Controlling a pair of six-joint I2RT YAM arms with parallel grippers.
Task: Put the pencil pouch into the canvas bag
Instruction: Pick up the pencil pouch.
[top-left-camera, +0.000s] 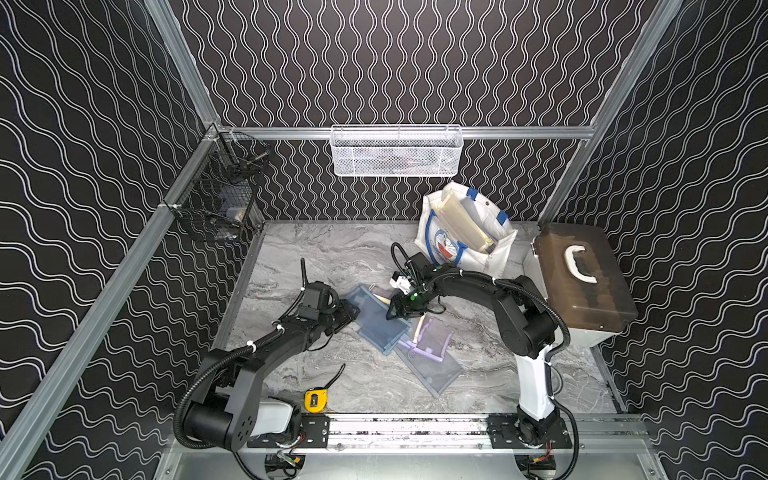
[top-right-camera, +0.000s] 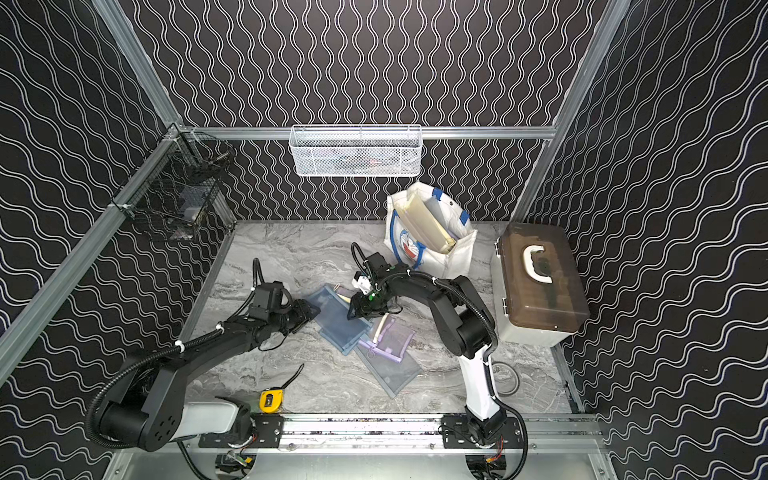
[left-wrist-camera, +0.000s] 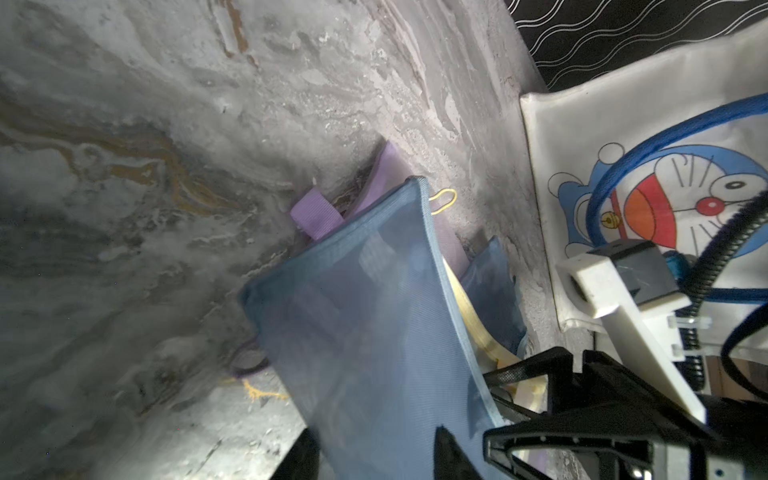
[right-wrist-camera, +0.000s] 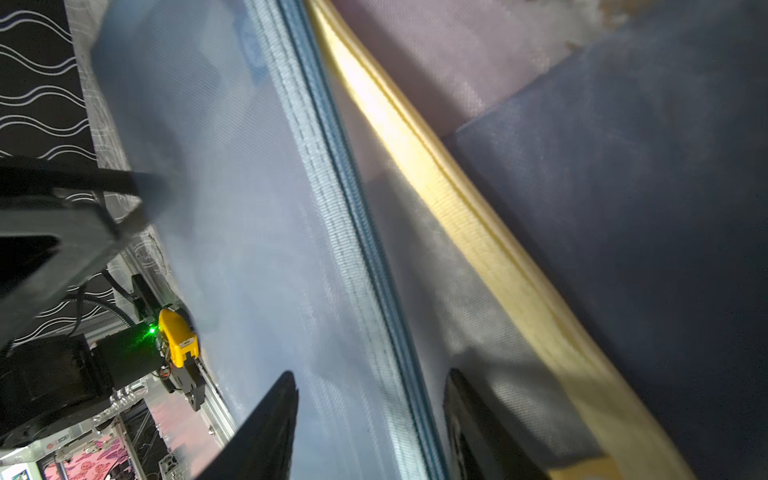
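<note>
Currently the blue mesh pencil pouch (top-left-camera: 376, 318) is found atop other pouches (top-left-camera: 430, 349) on the table (top-left-camera: 332, 257), outside the canvas bag (top-left-camera: 432, 232). Its edges are straddled by the parted left gripper (top-left-camera: 353, 316) and right gripper (top-left-camera: 392, 309); the zipper seam (right-wrist-camera: 353, 232) should be pinched squarely before lifting.

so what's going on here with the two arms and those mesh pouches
Both arms are working on the blue mesh pouch lying on the table. The left gripper and right gripper each straddle an opposite edge, jaws apart, not clamped. The canvas bag stands behind, already holding a cream pouch.
</note>
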